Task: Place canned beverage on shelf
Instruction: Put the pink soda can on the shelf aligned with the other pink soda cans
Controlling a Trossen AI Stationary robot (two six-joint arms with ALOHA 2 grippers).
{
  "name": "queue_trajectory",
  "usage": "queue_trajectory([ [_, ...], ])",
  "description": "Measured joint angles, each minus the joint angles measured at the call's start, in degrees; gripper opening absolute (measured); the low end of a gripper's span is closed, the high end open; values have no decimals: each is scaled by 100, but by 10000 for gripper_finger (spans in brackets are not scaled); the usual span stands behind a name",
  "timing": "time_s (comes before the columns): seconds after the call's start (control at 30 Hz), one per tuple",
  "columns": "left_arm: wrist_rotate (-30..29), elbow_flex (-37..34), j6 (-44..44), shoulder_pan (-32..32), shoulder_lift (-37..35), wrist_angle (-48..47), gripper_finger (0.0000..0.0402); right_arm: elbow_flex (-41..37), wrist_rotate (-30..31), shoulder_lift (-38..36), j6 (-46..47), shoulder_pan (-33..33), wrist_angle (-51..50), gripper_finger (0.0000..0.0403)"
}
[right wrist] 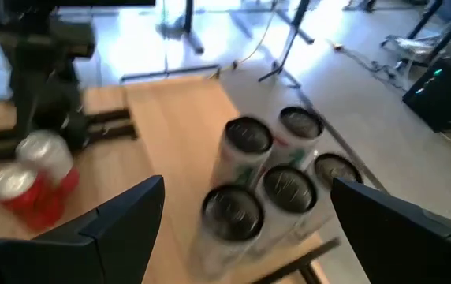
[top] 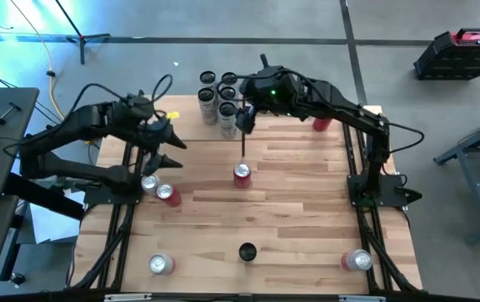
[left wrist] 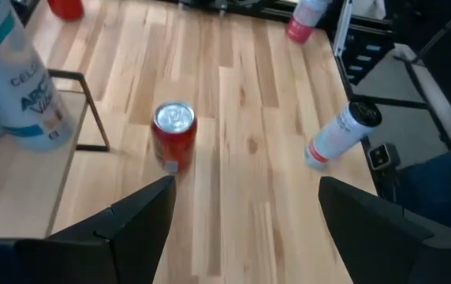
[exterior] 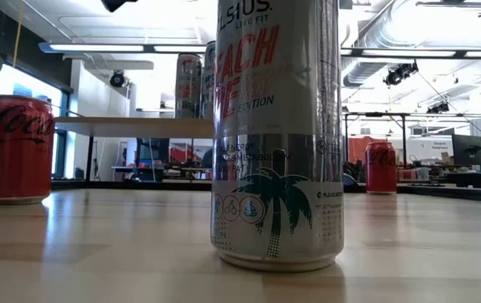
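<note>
High view, right arm fingers open above the shelf's cans, left fingers open over the tabletop

The high cam looked straight down on the whole table and both arms. The low cam sat right at tabletop level, facing the room, with 1 tall silver can filling most of its frame's height. The left wrist cam pointed down across the table at a red can, also seen from above. The right wrist cam looked down close on the clustered cans.
</note>
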Motion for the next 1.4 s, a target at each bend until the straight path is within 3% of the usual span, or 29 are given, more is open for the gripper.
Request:
queue_trajectory([
  [0.13,-444,-2,-618,-682,140,667,302,2,-28,-167,-156,161,-564,349],
  [0.3,-830,-2,-1423,-1411,493,2251,302,4,-28,-514,-352,363,-1480,349],
  [0.5,-1484,-2,-2003,-2096,1262,3963,302,0,-23,-1014,115,790,-2891,349],
  [0.77,-1283,30,-3082,-2336,2276,6049,322,-4,-8,-1567,1000,1872,-3387,349],
  [0.9,-1163,375,-3069,-2329,2562,5967,339,-7,202,-1746,1645,2623,-3387,349],
  [1.1,-721,788,-2516,-2365,2820,6004,345,-11,1048,-1764,2435,3527,-3390,349],
  [1.4,-511,800,-1754,-2926,2874,5209,342,-12,1642,-1562,3892,4135,-3370,349],
])
